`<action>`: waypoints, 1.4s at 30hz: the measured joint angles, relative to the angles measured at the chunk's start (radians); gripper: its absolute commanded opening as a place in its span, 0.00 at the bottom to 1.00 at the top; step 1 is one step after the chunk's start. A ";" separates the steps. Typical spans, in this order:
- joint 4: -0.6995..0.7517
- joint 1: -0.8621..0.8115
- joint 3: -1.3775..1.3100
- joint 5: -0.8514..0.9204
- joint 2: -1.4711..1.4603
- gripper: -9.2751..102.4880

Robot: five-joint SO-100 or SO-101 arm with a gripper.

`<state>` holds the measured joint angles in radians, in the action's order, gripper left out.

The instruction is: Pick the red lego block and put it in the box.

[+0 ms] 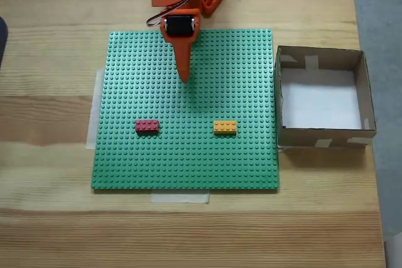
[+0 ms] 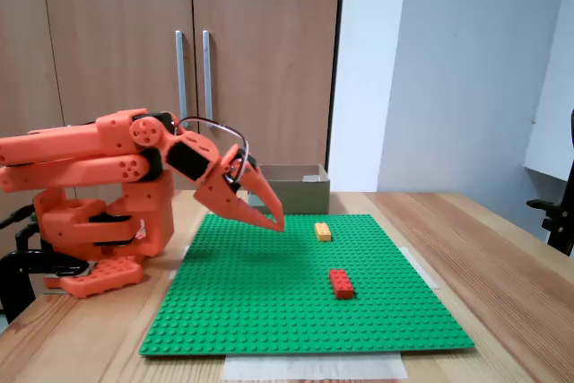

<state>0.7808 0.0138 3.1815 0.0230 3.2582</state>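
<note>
The red lego block (image 1: 147,127) lies on the green baseplate (image 1: 188,161) at the lower left in a fixed view; in the side-on fixed view the red lego block (image 2: 341,283) lies near the plate's front. The box (image 1: 289,101) stands off the plate's right edge, its white bottom bare; the box (image 2: 296,187) shows behind the arm. My orange gripper (image 1: 184,78) hangs above the plate's upper middle, well away from the brick, fingers together and holding nothing; the gripper (image 2: 276,221) points down at a slant.
An orange-yellow brick (image 1: 225,127) lies on the plate to the right of the red one, also seen as the orange-yellow brick (image 2: 323,231). The arm's base (image 2: 99,248) sits at the plate's far edge. Tape strips (image 1: 179,197) hold the plate to the wooden table (image 1: 56,218).
</note>
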 measured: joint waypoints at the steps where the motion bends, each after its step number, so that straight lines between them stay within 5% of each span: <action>1: 0.000 0.000 0.000 0.000 0.000 0.07; 42: -0.025 0.000 -0.051 -0.028 -0.046 0.07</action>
<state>0.7563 0.0138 3.1309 -0.0046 3.2122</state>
